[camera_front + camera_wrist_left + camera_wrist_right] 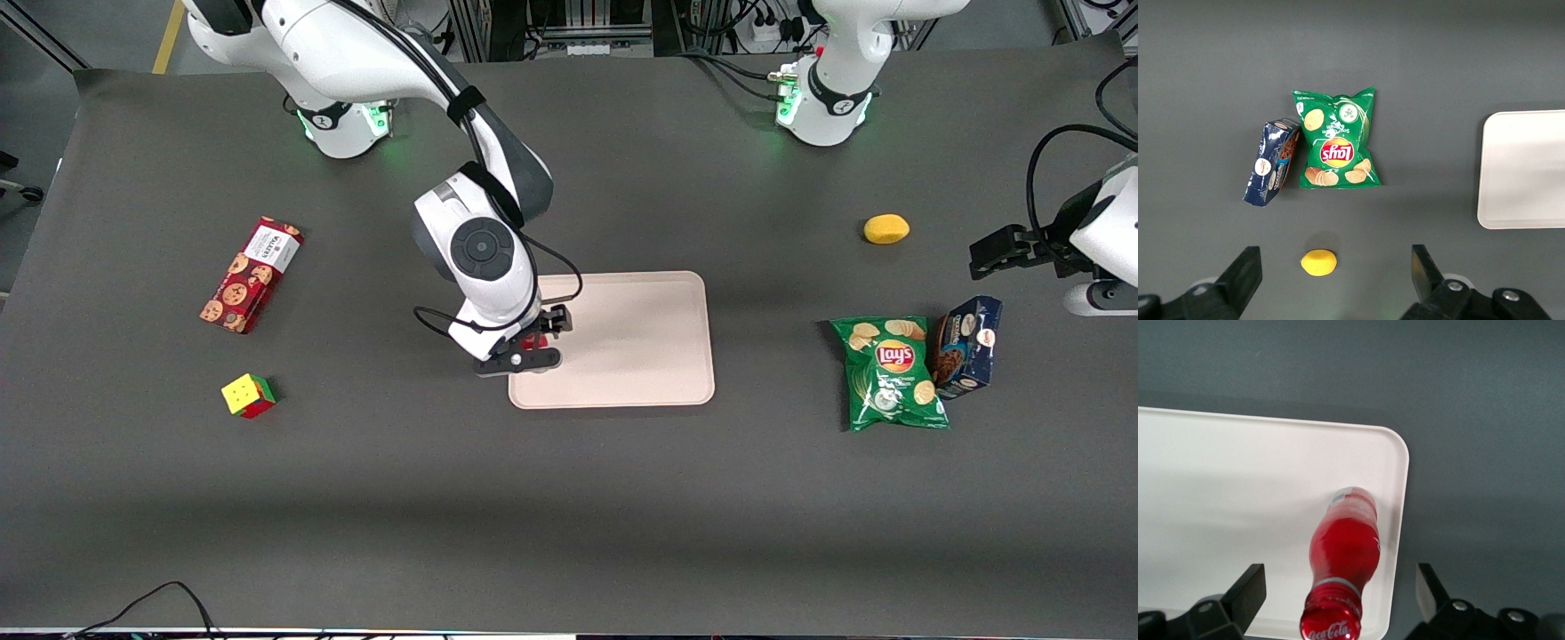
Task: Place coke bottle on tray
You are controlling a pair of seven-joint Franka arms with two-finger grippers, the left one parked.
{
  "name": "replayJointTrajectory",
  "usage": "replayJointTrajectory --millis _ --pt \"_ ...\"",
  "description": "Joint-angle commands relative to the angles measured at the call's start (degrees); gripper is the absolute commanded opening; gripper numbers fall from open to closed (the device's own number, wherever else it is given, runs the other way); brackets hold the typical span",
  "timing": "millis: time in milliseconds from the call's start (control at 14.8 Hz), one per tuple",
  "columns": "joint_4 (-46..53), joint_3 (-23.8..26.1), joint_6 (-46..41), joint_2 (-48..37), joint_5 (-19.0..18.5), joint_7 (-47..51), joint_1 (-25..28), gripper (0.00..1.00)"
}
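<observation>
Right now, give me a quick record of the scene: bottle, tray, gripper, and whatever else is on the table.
coke bottle: standing on the tray, near one of its edges
tray: mid-table, otherwise bare
gripper: above the bottle, fingers open, not touching it
task state: bottle appears placed
toward working arm's end: red cookie box, cube
toward parked arm's end: chips bag, blue box, lemon

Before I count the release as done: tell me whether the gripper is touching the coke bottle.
Apart. In the right wrist view the gripper has its fingers spread wide, with bare tray showing between each finger and the coke bottle, which stands on the tray.
</observation>
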Motion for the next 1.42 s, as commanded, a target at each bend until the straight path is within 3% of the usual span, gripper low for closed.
replayJointTrajectory --millis 0,270,540,742,877,1080,1350 --pt "1.07 -0.38 -1.65 -4.67 0.82 0.22 0.10 1.00" --pt "1.24 -0.65 -13.75 -16.00 0.39 -0.04 -2.88 1.00" --pt "0.37 -0.03 -26.86 -26.02 0.65 -8.63 -11.83 1.00" --pt "-5.15 5.40 -28.03 -33.06 0.30 -9.62 -24.22 1.00" --pt "-6.05 8.48 -27.85 -34.31 -2.50 -9.62 -29.59 1.00" --pt "-7.63 7.01 -27.77 -34.92 -7.78 -9.62 -30.58 1.00" --pt "-8.51 3.14 -27.68 -35.54 -8.41 -9.62 -31.72 1.00"
